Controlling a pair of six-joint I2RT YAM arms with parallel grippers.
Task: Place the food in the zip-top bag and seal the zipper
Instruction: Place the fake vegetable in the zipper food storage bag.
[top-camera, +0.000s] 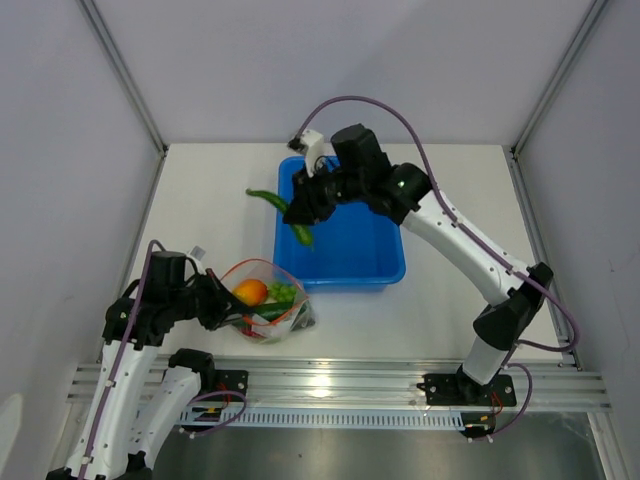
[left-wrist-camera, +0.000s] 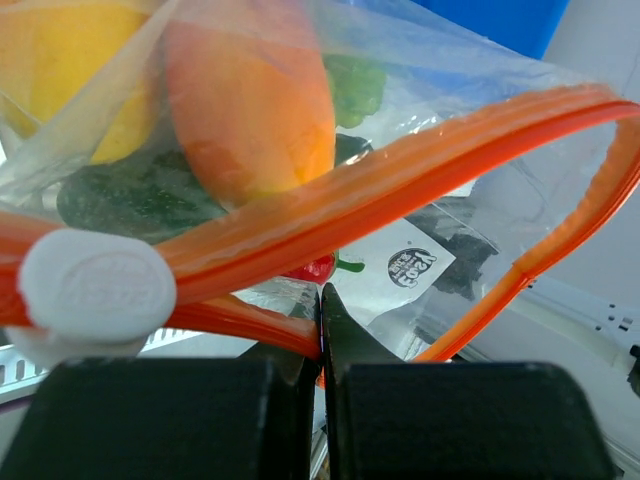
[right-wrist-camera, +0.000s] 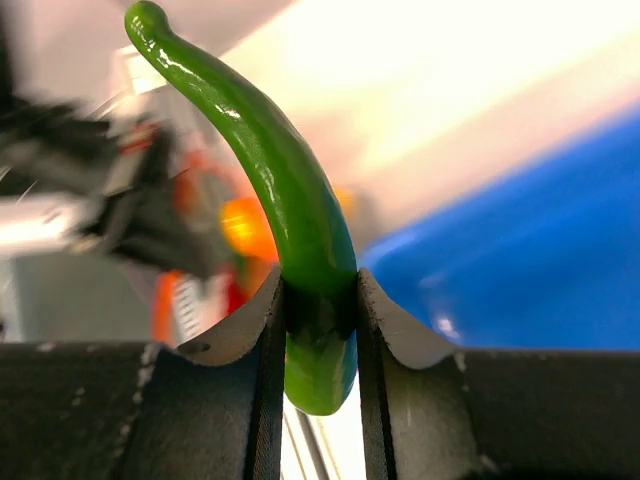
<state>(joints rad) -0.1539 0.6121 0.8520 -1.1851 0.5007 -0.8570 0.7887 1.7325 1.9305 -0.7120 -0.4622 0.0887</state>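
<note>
The clear bag (top-camera: 270, 312) lay on the tabletop (top-camera: 200, 200) at the front left, near the blue bin's (top-camera: 350, 255) near corner, with its mouth gaping. The overhead view showed an orange piece (top-camera: 250, 291) and some green food (top-camera: 284, 293) inside it. Only the left wrist view showed, up close, a yellow piece (left-wrist-camera: 70, 70) beside the orange one, a red chili (left-wrist-camera: 315, 268) lower down, and a white slider (left-wrist-camera: 95, 285) sitting on the orange-red zipper (left-wrist-camera: 400, 180). That view also showed the left tool (left-wrist-camera: 322, 310) fully closed, pinching the zipper's lower strip. From above, the right tool (top-camera: 300, 212) hung over the bin's left edge. Its own wrist view made plain that its jaws were partly closed around the thick end of a curved green pepper (right-wrist-camera: 285, 180)
</note>
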